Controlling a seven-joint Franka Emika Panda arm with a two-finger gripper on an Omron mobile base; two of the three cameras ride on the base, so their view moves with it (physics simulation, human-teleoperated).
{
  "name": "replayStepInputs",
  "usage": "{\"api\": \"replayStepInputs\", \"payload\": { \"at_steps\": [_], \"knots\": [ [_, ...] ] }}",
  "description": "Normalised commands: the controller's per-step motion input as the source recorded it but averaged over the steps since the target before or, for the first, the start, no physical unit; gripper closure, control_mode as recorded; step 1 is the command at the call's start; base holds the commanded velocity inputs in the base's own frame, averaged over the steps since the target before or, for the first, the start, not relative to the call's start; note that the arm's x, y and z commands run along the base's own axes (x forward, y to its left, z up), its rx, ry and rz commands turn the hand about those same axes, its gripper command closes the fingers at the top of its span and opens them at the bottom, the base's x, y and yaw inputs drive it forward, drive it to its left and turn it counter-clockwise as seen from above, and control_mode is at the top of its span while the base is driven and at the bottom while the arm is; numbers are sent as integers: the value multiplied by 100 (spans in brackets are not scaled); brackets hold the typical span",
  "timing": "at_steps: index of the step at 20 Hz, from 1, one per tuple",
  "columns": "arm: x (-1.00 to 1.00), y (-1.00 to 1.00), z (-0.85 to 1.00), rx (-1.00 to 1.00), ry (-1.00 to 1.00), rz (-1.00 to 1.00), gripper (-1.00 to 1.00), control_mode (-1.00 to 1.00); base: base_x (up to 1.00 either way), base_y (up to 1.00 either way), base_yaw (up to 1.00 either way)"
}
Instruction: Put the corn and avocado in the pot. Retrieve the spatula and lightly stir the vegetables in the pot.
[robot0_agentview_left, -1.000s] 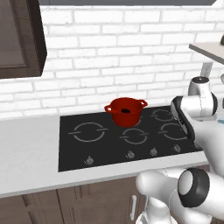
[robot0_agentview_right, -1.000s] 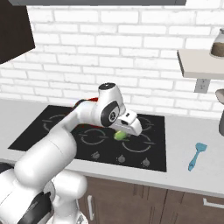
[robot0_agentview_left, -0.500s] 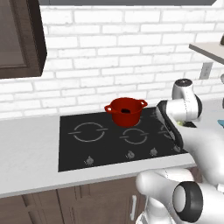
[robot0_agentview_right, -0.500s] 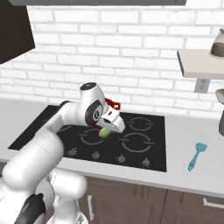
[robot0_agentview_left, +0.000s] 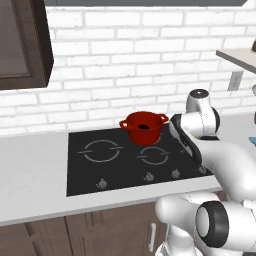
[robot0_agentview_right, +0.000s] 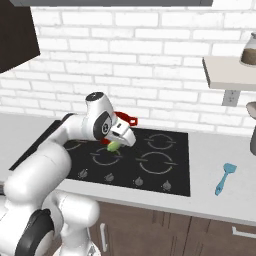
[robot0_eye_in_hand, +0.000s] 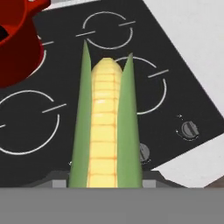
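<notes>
Yellow kernels between two green husk leaves run straight up from the end effector (robot0_eye_in_hand: 105, 183) in the hand view: the corn (robot0_eye_in_hand: 105, 131) is pinched at its butt end, jaws closed on it, with the tip pointing out over the hob (robot0_eye_in_hand: 175, 113). From the right base camera the same ear shows as a small green lump (robot0_agentview_right: 114, 146) just under the white wrist, carried clear above the black glass and not resting on it.

So the step in hand, as I read it, is the first one: carrying the corn to the pot (robot0_agentview_left: 144, 126), which stands on the rear burner, just beyond and to one side of the ear. A dark shape lies inside the pot; it may be the avocado, though it is too small to be sure from here.

Next the ear has to come over the red rim and tip downward, since it looks about as long as the pot is wide and could hang up on the edge if let go flat.

Farther off, a blue spatula (robot0_agentview_right: 224, 178) lies on the bench (robot0_agentview_right: 220, 195) right of the hob, untouched.
</notes>
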Motion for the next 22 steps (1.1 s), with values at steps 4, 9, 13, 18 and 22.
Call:
{"api": "replayStepInputs", "payload": {
  "at_steps": [4,9,13,18,22],
  "knots": [
    [46,23,6,3,0,9,100,-100,0,0,0],
    [47,26,0,0,0,10,100,-100,0,0,0],
    [47,29,0,0,0,11,100,-100,0,0,0],
    [50,26,0,0,0,11,100,-100,0,0,0],
    [50,17,0,0,0,9,100,-100,0,0,0]
  ]
}}
